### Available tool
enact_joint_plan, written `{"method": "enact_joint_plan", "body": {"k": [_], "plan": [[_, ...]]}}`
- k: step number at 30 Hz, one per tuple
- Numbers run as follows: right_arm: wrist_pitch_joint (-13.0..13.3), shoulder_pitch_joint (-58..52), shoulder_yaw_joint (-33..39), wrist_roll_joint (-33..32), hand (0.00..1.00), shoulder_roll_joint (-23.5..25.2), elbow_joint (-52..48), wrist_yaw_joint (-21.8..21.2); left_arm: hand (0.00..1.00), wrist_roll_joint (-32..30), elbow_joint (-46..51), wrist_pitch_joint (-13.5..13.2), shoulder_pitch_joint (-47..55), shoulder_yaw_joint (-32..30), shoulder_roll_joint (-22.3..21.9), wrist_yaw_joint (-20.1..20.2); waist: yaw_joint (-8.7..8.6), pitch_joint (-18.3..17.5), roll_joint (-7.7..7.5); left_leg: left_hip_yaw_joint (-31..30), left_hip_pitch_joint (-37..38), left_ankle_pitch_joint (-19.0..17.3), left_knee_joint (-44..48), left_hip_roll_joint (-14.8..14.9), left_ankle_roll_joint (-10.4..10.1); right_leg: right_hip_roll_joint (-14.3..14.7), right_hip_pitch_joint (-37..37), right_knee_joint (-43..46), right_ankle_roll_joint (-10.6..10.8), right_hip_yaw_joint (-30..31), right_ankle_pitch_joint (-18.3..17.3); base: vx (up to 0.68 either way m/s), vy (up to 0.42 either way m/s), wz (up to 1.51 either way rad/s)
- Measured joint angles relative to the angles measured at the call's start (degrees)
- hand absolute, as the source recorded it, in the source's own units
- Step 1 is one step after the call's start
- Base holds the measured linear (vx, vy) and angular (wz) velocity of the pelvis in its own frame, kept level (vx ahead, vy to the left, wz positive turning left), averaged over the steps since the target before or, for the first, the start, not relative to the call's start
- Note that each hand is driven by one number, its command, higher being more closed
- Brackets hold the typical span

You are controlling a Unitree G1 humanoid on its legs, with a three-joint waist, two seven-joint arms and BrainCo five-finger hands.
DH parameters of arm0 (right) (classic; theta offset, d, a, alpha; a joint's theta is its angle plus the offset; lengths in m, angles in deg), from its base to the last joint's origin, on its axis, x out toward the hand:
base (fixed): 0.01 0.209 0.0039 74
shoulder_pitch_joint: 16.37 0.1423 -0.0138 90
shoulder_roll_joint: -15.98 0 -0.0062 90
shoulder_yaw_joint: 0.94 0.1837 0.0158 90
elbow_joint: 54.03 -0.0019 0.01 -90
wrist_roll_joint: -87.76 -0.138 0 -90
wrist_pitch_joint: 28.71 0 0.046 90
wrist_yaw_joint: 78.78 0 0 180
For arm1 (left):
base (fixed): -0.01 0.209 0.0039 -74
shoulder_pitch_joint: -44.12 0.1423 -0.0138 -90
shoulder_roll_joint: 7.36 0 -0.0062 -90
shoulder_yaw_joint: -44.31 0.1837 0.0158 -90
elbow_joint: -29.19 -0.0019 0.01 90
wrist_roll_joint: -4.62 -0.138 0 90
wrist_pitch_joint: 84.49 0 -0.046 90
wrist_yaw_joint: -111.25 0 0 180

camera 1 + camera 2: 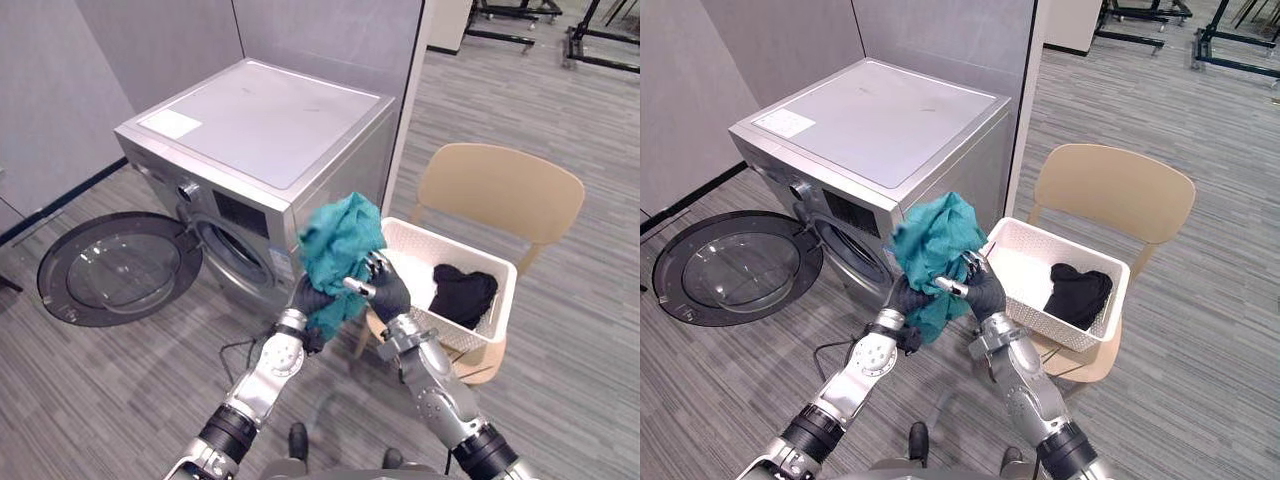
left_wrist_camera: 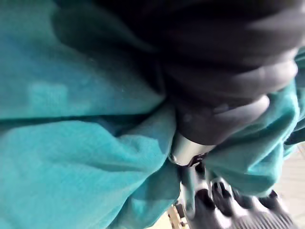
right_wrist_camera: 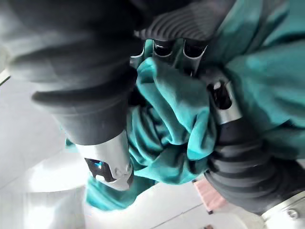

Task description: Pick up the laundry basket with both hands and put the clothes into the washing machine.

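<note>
With the fingers of the left hand [image 1: 312,298] curled into the bunched teal cloth [image 1: 340,240], held aloft between the basket [image 1: 450,240] on its chair [image 1: 500,185] and the washing machine [image 1: 270,130], a loose fold could slip free or snag on the drum opening [image 1: 235,258].

A beige moulded chair [image 1: 505,190] with a curved backrest stands on the grey striped carpet floor [image 1: 590,340], near the edge of a plain grey partition wall [image 1: 320,35]. A black skirting strip [image 1: 60,205] runs along the left wall. Black metal frames [image 1: 598,60] stand well apart, far back.
</note>
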Motion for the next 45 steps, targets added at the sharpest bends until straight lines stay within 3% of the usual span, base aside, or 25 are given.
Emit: {"method": "enact_joint_plan", "body": {"k": [6,8,13,16,18,19,20,21,25,27,28,29,30,31,32,35,36,37,39,41,42,43,44,45], "plan": [[0.49,-4.55,7.68,23.14,0.0,-3.43,-3.85,4.17,1.0,1.57,0.46,-1.36,8.75,-10.07,-0.46,-0.36,-0.05,0.0,-0.01,0.15,0.19,-0.14,-0.1,-0.02,-0.13,0.01,0.0,0.17,0.54,0.21,-0.41,0.01,0.001,0.0],[0.52,-6.69,8.64,28.08,0.0,-4.65,-3.68,4.81,1.0,2.72,0.41,-1.4,11.74,-12.23,-0.35,-0.42,0.05,-0.01,-0.01,0.08,0.14,-0.16,-0.11,-0.03,-0.15,0.0,-0.01,0.19,0.57,0.18,-0.47,0.0,0.0,0.0],[0.14,-8.32,8.94,33.24,0.0,-4.97,8.5,4.88,1.0,5.81,-5.29,-1.69,15.26,-15.43,-0.58,-0.08,0.76,0.04,-0.09,-2.5,-2.59,-0.22,1.01,-0.6,-0.09,-0.19,-0.59,1.19,1.08,-2.62,-1.46,-0.02,0.008,0.31],[-1.91,-7.85,11.04,36.08,0.0,-3.62,19.11,6.25,1.0,10.17,-11.02,-1.67,14.45,-16.87,-0.81,0.07,1.57,0.27,-0.38,-6.16,-8.14,-0.95,3.68,-1.78,0.92,-1.71,-2.5,4.93,1.18,-9.53,-3.88,-0.04,0.007,1.2],[-2.72,-7.72,13.16,37.92,0.0,-2.09,24.93,7.92,1.0,11.98,-14.57,-1.35,15.01,-18.96,-1.77,0.12,1.55,0.49,-0.76,-2.64,-8.54,-3.74,3.33,-2.3,5.04,-3.92,-0.9,4.21,0.98,-14.77,-4.01,0.03,0.02,1.4],[-3.21,-7.12,14.53,39.63,0.0,-0.91,28.65,8.95,1.0,12.41,-16.56,-1.12,15.38,-20.18,-2.46,0.35,1.65,1.15,-1.68,2.98,-8.97,-4.61,4.35,-2.18,6.59,-5.69,0.26,4.01,1.1,-18.14,-4.01,0.1,0.088,1.33],[-3.91,-6.57,15.59,40.24,0.0,-0.75,31.63,9.62,1.0,12.84,-17.88,-0.69,15.43,-20.41,-2.72,0.87,2.25,0.99,-0.63,7.83,-9.38,-4.76,6.35,-1.52,7.04,-6.62,1.26,4.62,1.92,-20.27,-4.59,0.16,0.111,1.57],[-4.41,-5.91,16.67,40.72,0.0,-0.79,35.68,9.94,1.0,13.35,-18.35,-0.23,16.37,-20.41,-2.82,1.48,2.66,1.33,0.06,11.88,-9.57,-3.72,8.65,-0.16,5.86,-7.32,3.11,5.92,3.41,-23.11,-5.87,0.22,0.08,1.44],[-4.95,-3.89,18.38,41.34,0.0,2.34,40.69,10.13,1.0,13.3,-22.61,0.01,19.13,-22.39,-2.76,3.1,3.21,2.16,-1.75,9.71,-9.94,-5.44,11.54,-4.13,6.16,-10.8,6.65,6.02,5.76,-26.42,-7.3,0.17,0.1,0.67],[-5.58,-2.82,18.91,41.39,0.0,3.72,44.31,10.26,1.0,13.22,-24.1,1.34,20.7,-22.42,-2.9,4.18,3.15,3.3,-3.36,9.47,-10.13,-10.69,16.8,-7.04,7.3,-16.57,7.4,13.78,7.17,-26.21,-8.41,0.25,0.192,0.5],[-6.08,-2.77,18.91,41.41,0.0,3.7,44.48,10.36,1.0,13.2,-24.3,1.61,20.97,-22.35,-3.06,4.64,3.12,3.35,-3.44,8.86,-9.96,-11.67,17.79,-7.7,7.7,-18.1,6.85,17.23,6.39,-25.24,-7.97,0.25,0.185,0.58],[-6.6,-3.38,18.88,41.4,0.0,3.61,44.68,10.69,1.0,13.18,-24.3,1.77,21.42,-22.15,-3.13,5.19,2.97,3.66,-3.39,7.19,-8.94,-13.46,19.11,-8.63,8.65,-20.73,2.96,28.18,-0.96,-19.57,-5.15,0.29,0.212,0.69],[-6.68,-3.63,18.87,41.34,0.0,3.74,44.69,10.78,1.0,12.99,-24.28,1.77,21.06,-22.06,-2.68,5.18,2.41,4.37,-2.87,5.1,-7.52,-14.34,19.39,-8.86,9.24,-19.91,-0.4,35.15,-3.8,-12.38,-3.87,0.29,0.199,0.77],[-6.66,-3.82,18.86,41.26,0.0,3.92,44.68,10.77,1.0,12.7,-24.29,1.78,20.54,-21.93,-2.25,5.18,1.81,4.72,-2.92,3.52,-6.9,-14.56,19.28,-9.03,9.47,-18.08,-2.06,37.97,-2.06,-8.95,-5.85,0.31,0.127,1.05],[-6.66,-4.01,18.87,41.03,0.0,4.34,44.66,10.78,1.0,12.11,-24.28,1.79,19.4,-21.78,-1.57,5.09,0.77,5.72,-3.13,0.22,-5.12,-14.68,18.03,-9.71,9.73,-13.87,-5.5,41.31,-0.35,-4.7,-10.22,0.31,0.072,1.04],[-6.44,-3.77,18.79,39.35,0.0,4.34,44.33,11.09,1.0,12.1,-24.4,1.77,17.26,-21.05,-1.11,5.0,-0.19,6.81,-4.45,-3.14,-0.21,-15.8,15.51,-11.46,9.87,-8.77,-13.1,37.57,-0.78,-5.01,-13.42,0.32,0.048,0.73],[-6.41,-3.49,18.77,39.23,0.0,4.08,44.34,11.22,1.0,12.1,-24.46,1.75,16.43,-20.09,-1.39,4.97,-0.2,7.14,-3.98,-4.04,0.91,-16.59,15.51,-11.6,9.42,-7.12,-15.72,33.14,-0.67,-5.52,-13.16,0.32,0.037,0.5],[-6.39,-3.39,18.78,39.22,0.0,3.96,44.3,11.28,1.0,12.11,-24.76,1.74,15.78,-19.77,-1.59,4.98,-0.29,7.41,-3.55,-4.97,1.6,-17.13,15.51,-11.64,9.14,-6.24,-16.77,29.68,-0.55,-5.85,-12.6,0.35,0.022,0.7],[-6.38,-3.59,18.78,39.22,0.0,4.15,44.23,11.23,1.0,12.03,-24.86,1.65,14.38,-17.69,-1.66,5.06,-0.89,7.65,-3.28,-8.66,3.87,-18.45,15.41,-12.47,7.62,-3.91,-18.78,15.41,0.11,-4.87,-6.55,0.45,-0.043,0.97],[-6.39,-3.67,18.79,39.21,0.0,4.15,43.87,11.17,1.0,11.98,-24.9,1.56,14.11,-17.48,-1.95,5.06,-1.6,7.38,-3.77,-10.75,5.46,-20.72,16.49,-12.65,5.51,-3.5,-19.05,14.13,-2.09,-4.24,-3.65,0.5,-0.121,0.92],[-6.36,-3.76,18.81,39.14,0.0,4.45,42.9,11.09,1.0,11.87,-24.93,1.28,14.31,-17.4,-1.78,5.07,-2.15,7.38,-3.83,-9.87,4.9,-22.78,22.14,-12.77,2.14,-3.51,-17.6,13.63,-4.2,-5.19,-0.7,0.55,-0.154,1.15],[-6.26,-3.71,18.83,38.96,0.0,4.07,42.79,11.09,1.0,11.88,-25.3,1.37,13.93,-17.36,-2.43,5.1,-3.24,7.92,-3.07,-7.54,1.58,-23.65,31.75,-12.18,0.68,-2.93,-16.09,13.66,-5.49,-4.89,2.59,0.53,-0.153,1.02],[-6.27,-3.21,18.74,38.75,0.0,3.66,42.77,11.07,1.0,11.88,-25.21,1.34,13.87,-17.41,-3.03,5.1,-2.95,8.28,-1.78,-5.63,-0.58,-23.37,37.6,-10.81,0.2,-1.75,-14.84,13.09,-5.38,-5.31,2.51,0.53,-0.133,0.37],[-6.25,-2.55,18.44,38.72,0.0,3.31,42.37,11.03,1.0,11.89,-25.2,1.31,14.67,-17.44,-3.83,5.1,-2.06,8.2,-0.26,-2.46,-3.36,-21.84,45.64,-8.14,-1.73,0.0,-12.33,11.34,-5.94,-4.88,1.55,0.55,-0.095,-0.54]]}}
